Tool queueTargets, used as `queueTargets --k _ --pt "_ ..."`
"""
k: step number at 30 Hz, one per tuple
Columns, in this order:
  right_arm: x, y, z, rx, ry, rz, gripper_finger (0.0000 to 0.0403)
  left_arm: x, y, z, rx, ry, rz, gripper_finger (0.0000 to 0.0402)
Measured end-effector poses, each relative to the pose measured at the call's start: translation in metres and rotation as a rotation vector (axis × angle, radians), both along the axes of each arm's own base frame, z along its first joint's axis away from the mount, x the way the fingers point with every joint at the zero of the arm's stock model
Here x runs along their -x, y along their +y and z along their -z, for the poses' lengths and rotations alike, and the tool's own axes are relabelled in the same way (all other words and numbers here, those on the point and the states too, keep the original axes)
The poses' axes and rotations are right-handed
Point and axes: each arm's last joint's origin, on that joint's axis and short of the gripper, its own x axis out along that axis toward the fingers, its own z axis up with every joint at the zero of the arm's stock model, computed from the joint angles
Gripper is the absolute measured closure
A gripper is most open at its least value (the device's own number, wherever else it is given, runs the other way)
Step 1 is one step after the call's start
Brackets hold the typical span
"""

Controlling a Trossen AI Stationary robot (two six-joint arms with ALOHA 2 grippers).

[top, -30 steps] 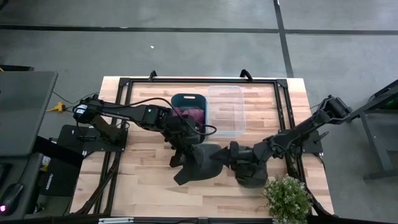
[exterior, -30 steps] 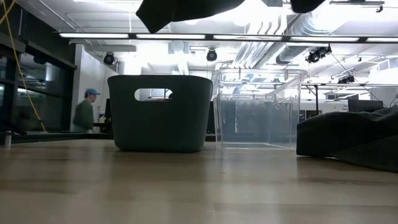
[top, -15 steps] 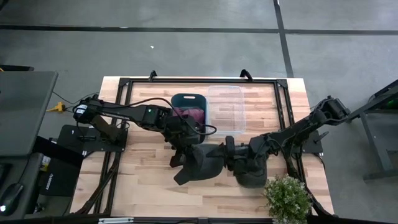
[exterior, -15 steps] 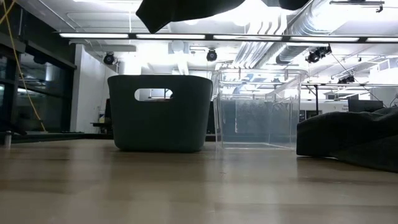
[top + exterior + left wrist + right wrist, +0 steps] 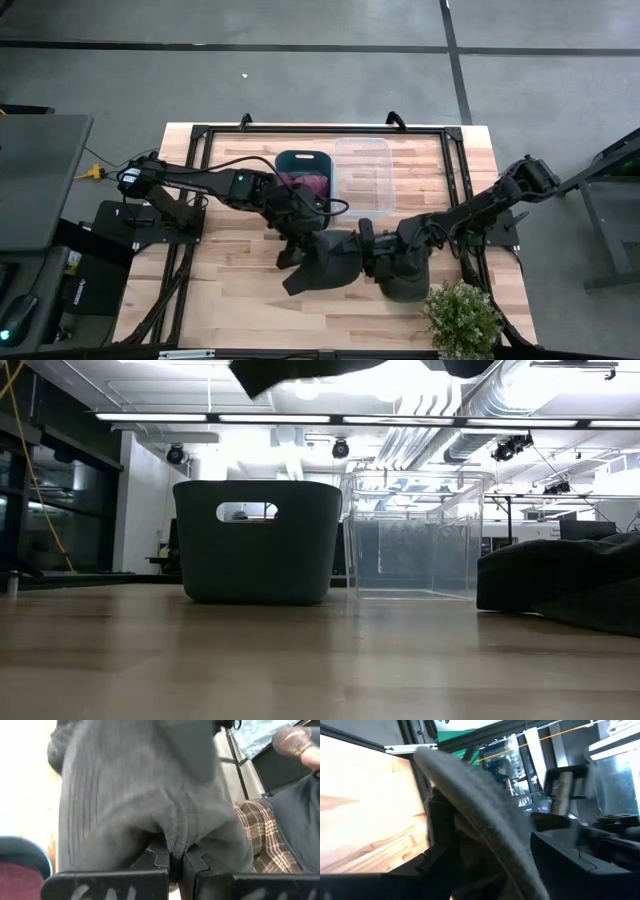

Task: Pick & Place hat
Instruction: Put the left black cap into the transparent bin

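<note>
Aloft, one grey hat — left pincer clamped on it, right pincer part open around its edge.

Both arms are reaching in to mid-table, left gripper pinched shut and right gripper part open, raised off the surface.

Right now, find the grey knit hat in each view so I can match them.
High view: the grey hat hangs mid-table between both claws.
Low view: only its dark lower edge shows at the top, above the dark bin.
Left wrist view: it fills the picture, pinched in the left claw.
Right wrist view: its edge crosses the picture.
Shared landmark: the dark bin, in the high and low views.
</note>
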Motion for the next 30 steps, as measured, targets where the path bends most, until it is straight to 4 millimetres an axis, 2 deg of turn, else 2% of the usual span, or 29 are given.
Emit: queueTargets --k 5,9,13,17,24,30 --pt "-0.006 0.002 0.009 0.011 0.019 0.016 0.0165 -0.002 0.0 -0.002 -0.014 -0.033 -0.002 0.0402" --pt "-0.006 0.0 0.009 0.067 0.008 0.103 0.0165 0.0 0.001 0.0 -0.015 -0.004 -0.018 0.0402" --pt "-0.003 0.001 0.001 0.085 -0.022 0.146 0.0165 0.003 0.002 0.003 -0.016 0.052 -0.041 0.0402" --pt "0.002 0.006 -0.008 0.016 -0.032 0.146 0.0165 0.003 0.004 0.005 -0.075 0.062 -0.115 0.0402" --pt "0.009 0.015 0.002 0.053 0.086 0.248 0.0165 -0.001 0.008 0.003 -0.165 0.0 -0.228 0.0402" --pt "0.015 0.022 0.003 0.086 0.092 0.341 0.0165 -0.002 0.008 0.002 -0.171 -0.011 -0.237 0.0402"
